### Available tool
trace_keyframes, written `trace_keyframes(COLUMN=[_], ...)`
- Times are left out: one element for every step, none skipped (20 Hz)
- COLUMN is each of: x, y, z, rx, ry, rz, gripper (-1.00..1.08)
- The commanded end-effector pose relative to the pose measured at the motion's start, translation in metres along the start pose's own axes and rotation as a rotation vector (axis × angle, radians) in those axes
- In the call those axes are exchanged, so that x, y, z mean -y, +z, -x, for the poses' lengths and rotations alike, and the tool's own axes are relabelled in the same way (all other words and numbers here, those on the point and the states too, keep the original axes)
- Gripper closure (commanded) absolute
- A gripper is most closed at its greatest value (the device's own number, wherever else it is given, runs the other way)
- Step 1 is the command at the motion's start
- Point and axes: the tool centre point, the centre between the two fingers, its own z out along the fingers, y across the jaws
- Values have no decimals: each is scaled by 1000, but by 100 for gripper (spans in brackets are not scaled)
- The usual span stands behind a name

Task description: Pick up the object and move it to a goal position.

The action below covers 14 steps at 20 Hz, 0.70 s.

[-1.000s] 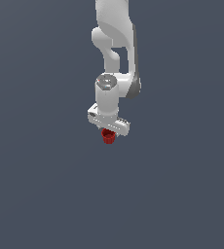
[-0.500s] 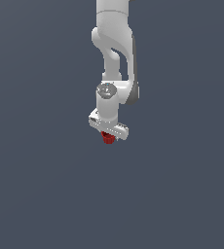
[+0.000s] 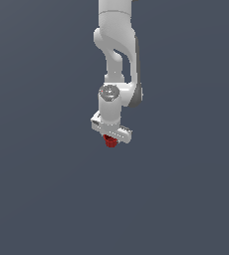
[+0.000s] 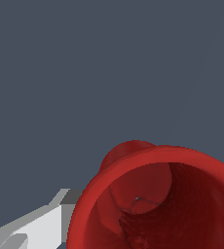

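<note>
The dark-red cup [image 3: 110,141] stands on the ground just under my white gripper [image 3: 110,137] in the exterior view, near the middle of the picture. Only its lower part shows below the gripper's crossbar. In the wrist view the cup [image 4: 158,199] fills much of the picture, its open rim toward the camera and its inside visible. One white finger [image 4: 33,226] presses against the cup's outer wall; the other finger is hidden behind the cup. The gripper is shut on the cup.
A plain dark grey-blue ground [image 3: 47,199] lies all around. No other objects, containers or edges show in either view.
The arm and wrist have stayed put while the fingers closed on the cup; the cup has not moved.
</note>
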Motion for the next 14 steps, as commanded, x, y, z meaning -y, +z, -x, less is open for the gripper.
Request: trace_keyframes(x=[0, 0, 0, -1, -1, -2, -3, -4, -5, -6, -8, -10, -11, -13], y=[0, 0, -1, -3, -5, -7, -11, -14, -19, -24, -29, -35, -42, -49], z=[0, 0, -1, -1, -1, -2, -3, -4, -5, -7, -8, -10, -12, -14], rx=[0, 0, 0, 0, 0, 0, 0, 0, 0, 0, 0, 0, 0, 0], ry=[0, 0, 0, 0, 0, 0, 0, 0, 0, 0, 0, 0, 0, 0], rz=[0, 0, 0, 0, 0, 0, 0, 0, 0, 0, 0, 0, 0, 0], gripper=[108, 108, 108, 108, 108, 108, 108, 108, 108, 108, 108, 108, 108, 108])
